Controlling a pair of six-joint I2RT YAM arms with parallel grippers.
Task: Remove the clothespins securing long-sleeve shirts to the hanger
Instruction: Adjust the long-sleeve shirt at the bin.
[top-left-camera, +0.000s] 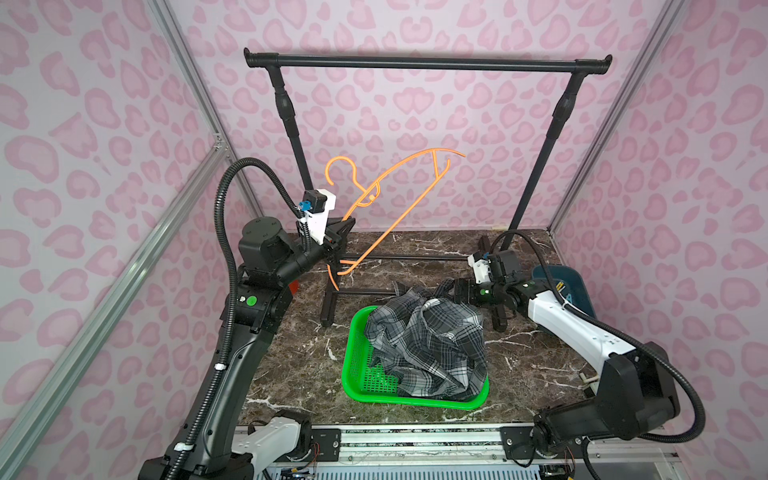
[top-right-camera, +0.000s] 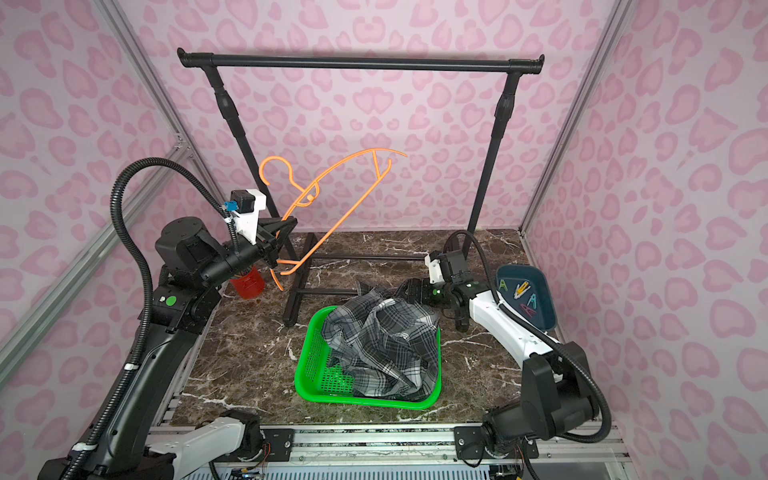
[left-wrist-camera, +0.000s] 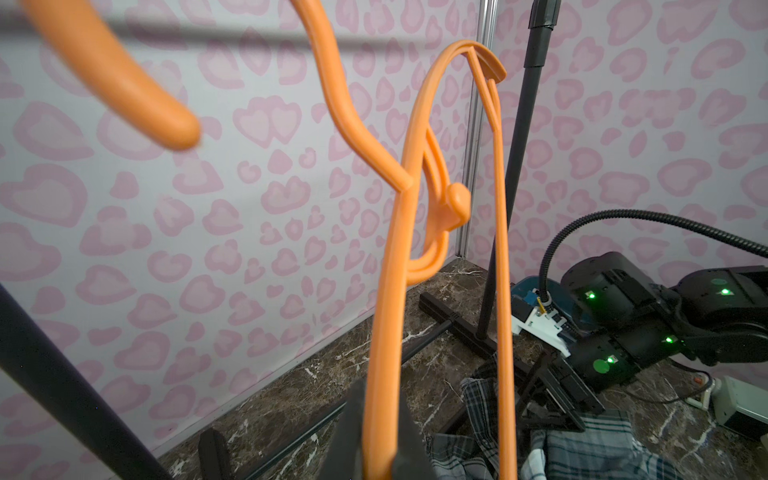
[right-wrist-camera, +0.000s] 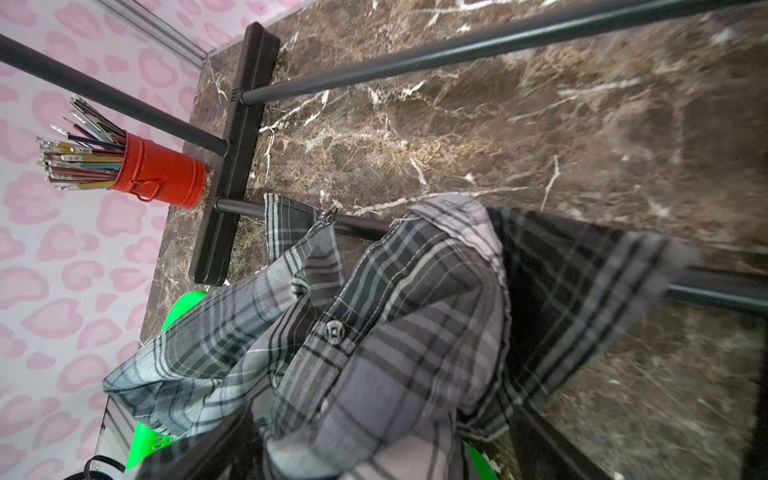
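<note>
The hanger (left-wrist-camera: 390, 291) is smooth, faintly glossy plastic; the shirt (top-left-camera: 432, 340) matt woven cloth; the basket (top-left-camera: 353, 365) under the shirt glossy plastic mesh; the table (top-left-camera: 299, 365) polished, veined stone-look.

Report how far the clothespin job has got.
Done: the orange hanger is bare, the plaid shirt lies in the green basket, clothespins sit in the blue tray. In hand: left pincer shut on the hanger, right pincer open beside the shirt. Left: no pin shows on hanger or shirt.

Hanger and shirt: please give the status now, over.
Left hand shut on the hanger, bare, in the air. Right hand open at the shirt, heaped in the green basket. Clothespins in the blue tray. Shirt edge drapes over the rack's low bar.
</note>
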